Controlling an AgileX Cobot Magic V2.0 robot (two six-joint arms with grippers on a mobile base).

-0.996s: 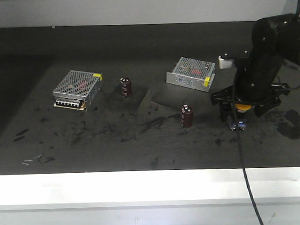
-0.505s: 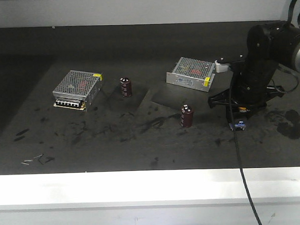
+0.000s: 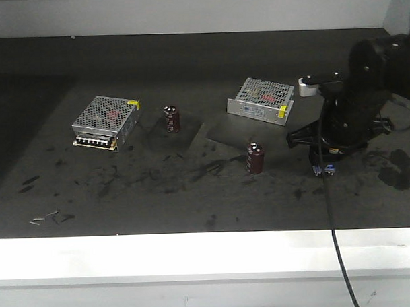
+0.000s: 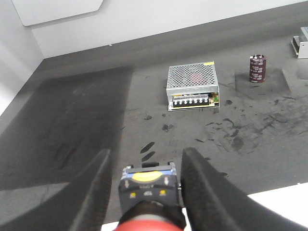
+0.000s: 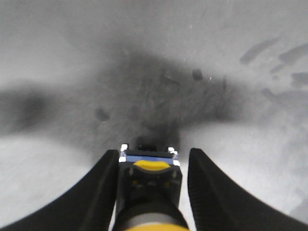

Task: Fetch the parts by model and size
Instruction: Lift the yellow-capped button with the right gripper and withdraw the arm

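Observation:
My left gripper [image 4: 147,156] is shut on the red-capped switch [image 4: 149,185]. Its blue-grey base points away from the camera, above the dark table near the front edge. This arm is out of the front view. My right gripper [image 5: 154,154] is shut on the yellow-capped switch [image 5: 150,180], base down, close over the table's smudged right side. In the front view the right gripper [image 3: 323,156] hangs from the black arm, and only the blue base of the yellow-capped switch [image 3: 324,168] shows below it. Whether that base touches the table I cannot tell.
Two silver perforated boxes [image 3: 106,121] [image 3: 260,100] and two dark brown cylinders [image 3: 172,118] [image 3: 256,157] stand on the black table. A black cable [image 3: 336,243] drops over the white front edge [image 3: 208,254]. The left wrist view shows one whole box [image 4: 191,84], the edge of the other and one cylinder [image 4: 257,68].
The right arm leaned left, then swung back slightly right. The yellow cap that showed a second ago is now hidden behind the gripper. The switch's base stays at nearly the same spot.

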